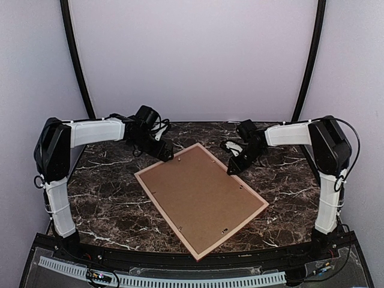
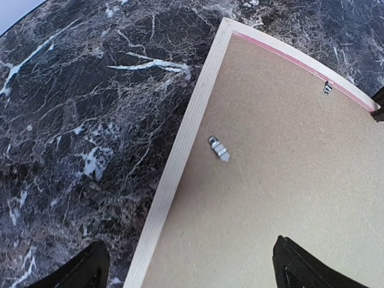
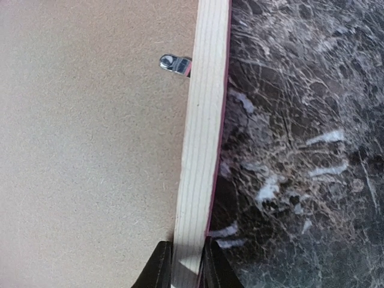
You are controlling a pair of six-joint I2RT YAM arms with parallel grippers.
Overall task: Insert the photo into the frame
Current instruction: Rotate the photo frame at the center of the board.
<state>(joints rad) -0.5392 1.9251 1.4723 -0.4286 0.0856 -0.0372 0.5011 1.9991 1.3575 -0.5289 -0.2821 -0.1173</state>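
Two claws, two states: my right claw (image 3: 187, 264) is pinched on the far-right wooden rail of the frame (image 3: 201, 150), my left claw (image 2: 192, 267) gapes above its far-left edge. Face down mid-table, it looks light, stiff, thin — grip the rails, not the backing board (image 1: 201, 195).

Frame (image 3: 201, 150) flat mid-table, bare marble (image 1: 102, 204) all around, left gripper (image 1: 170, 157) and right gripper (image 1: 232, 168) at its far edges

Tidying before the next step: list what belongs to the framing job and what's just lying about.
Job: frame, back up; backing board in it; clips; right gripper, pinching its rail; left gripper, open; photo not seen.
Not part: table.
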